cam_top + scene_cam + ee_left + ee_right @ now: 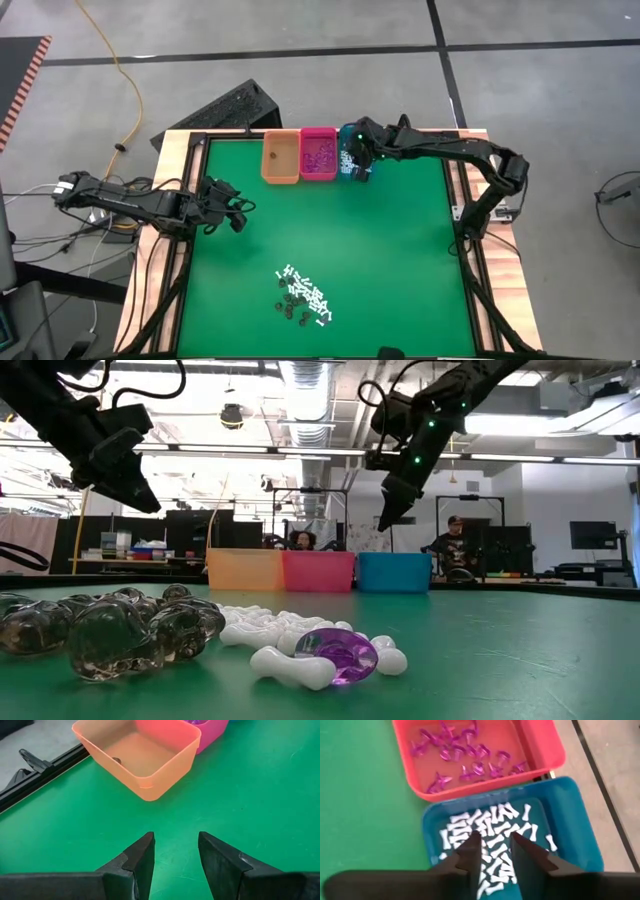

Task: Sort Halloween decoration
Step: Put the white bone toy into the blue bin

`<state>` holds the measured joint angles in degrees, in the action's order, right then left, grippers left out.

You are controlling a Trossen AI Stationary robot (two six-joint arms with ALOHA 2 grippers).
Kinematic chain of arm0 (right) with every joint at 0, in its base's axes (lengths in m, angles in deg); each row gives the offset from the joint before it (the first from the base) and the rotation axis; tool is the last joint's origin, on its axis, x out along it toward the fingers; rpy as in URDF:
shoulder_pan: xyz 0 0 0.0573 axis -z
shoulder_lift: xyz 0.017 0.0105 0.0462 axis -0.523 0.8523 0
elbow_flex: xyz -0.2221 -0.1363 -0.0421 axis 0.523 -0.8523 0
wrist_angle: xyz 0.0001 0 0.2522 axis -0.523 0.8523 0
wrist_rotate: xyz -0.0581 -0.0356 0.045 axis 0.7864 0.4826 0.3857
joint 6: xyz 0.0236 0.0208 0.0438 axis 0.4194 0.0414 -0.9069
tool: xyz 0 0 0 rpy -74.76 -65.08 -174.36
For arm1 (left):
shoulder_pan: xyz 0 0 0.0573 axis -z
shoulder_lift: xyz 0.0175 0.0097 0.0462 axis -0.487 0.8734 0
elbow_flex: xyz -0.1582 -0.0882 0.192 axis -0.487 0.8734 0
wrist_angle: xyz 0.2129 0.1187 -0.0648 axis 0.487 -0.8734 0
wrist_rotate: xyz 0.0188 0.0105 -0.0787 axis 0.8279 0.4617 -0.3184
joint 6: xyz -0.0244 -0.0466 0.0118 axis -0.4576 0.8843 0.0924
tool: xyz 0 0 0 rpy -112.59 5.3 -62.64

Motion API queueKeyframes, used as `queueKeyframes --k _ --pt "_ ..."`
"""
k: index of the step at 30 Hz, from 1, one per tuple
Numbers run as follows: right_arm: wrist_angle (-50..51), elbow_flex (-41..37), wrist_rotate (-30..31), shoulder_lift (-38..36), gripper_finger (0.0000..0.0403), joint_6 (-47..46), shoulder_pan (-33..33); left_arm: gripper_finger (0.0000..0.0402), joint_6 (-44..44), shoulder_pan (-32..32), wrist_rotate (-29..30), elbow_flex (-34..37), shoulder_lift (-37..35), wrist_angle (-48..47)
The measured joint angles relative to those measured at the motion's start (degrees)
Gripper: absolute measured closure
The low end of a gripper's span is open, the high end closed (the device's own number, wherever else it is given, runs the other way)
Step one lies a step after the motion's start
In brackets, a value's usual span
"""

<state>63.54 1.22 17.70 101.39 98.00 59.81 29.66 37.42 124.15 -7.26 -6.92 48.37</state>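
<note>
Nearest, at six o'clock by the table's front edge, the Halloween decoration (303, 298) lies heaped, with open green table (400, 250) all round. Left gripper (238, 215) hovers at nine o'clock, fingers spread, empty. Farther, at twelve o'clock along the back edge, orange bin (280, 157), pink bin (319, 154), teal bin (510, 840); right gripper (495, 845) hangs over the teal one, fingers slightly parted, empty.

Green table (400, 250) with orange bin (281, 158), pink bin (319, 153), teal bin (394, 572), and a decoration pile (304, 297) near the front edge.
</note>
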Motion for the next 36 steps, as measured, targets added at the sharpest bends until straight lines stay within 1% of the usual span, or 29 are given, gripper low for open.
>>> queueKeyframes --k 4,5,9,11,14,19,21,24,28,31,36 --pt "0.17 -0.03 -0.16 0.10 0.0224 -0.20 -1.82 0.0258 0.02 0.00 0.01 0.00 0.00 -0.02" --pt "0.08 -0.03 -1.47 0.08 0.0215 -1.14 -2.72 0.0258 0.02 0.00 -0.02 0.00 -0.02 -0.01" --pt "-1.92 -0.03 -13.33 0.05 0.0204 -7.01 -7.96 0.0258 -0.06 0.00 -0.04 0.00 0.00 0.01" --pt "-4.32 0.02 -14.79 0.64 0.0207 -10.48 -12.49 0.0258 -0.08 0.00 -0.06 0.00 0.00 -0.02" --pt "-8.48 0.00 -13.58 2.47 0.0213 -14.41 -20.06 0.0258 -0.07 0.00 -0.06 0.00 0.00 0.00" --pt "-23.27 0.02 -5.74 9.28 0.0216 -18.08 -31.36 0.0258 -0.08 0.01 -0.10 -0.01 0.00 0.14" --pt "-29.96 0.68 -4.17 12.90 0.0216 -18.43 -34.30 0.0258 -0.08 0.00 -0.11 0.00 0.00 0.11" --pt "-33.54 4.72 -3.07 18.35 0.0216 -16.05 -36.99 0.0258 -0.06 0.00 -0.24 0.00 0.00 0.11" --pt "-31.48 11.64 -3.61 25.48 0.0216 -8.22 -38.53 0.0258 -0.08 0.02 -0.50 0.00 0.00 0.02" --pt "-28.01 17.79 -6.08 30.73 0.0216 -4.66 -38.47 0.0258 -0.03 0.01 -0.54 0.00 0.02 0.02" --pt "-18.36 28.18 -9.75 36.99 0.0216 -0.24 -37.90 0.0258 0.05 0.00 -0.58 -0.02 0.00 -0.02"
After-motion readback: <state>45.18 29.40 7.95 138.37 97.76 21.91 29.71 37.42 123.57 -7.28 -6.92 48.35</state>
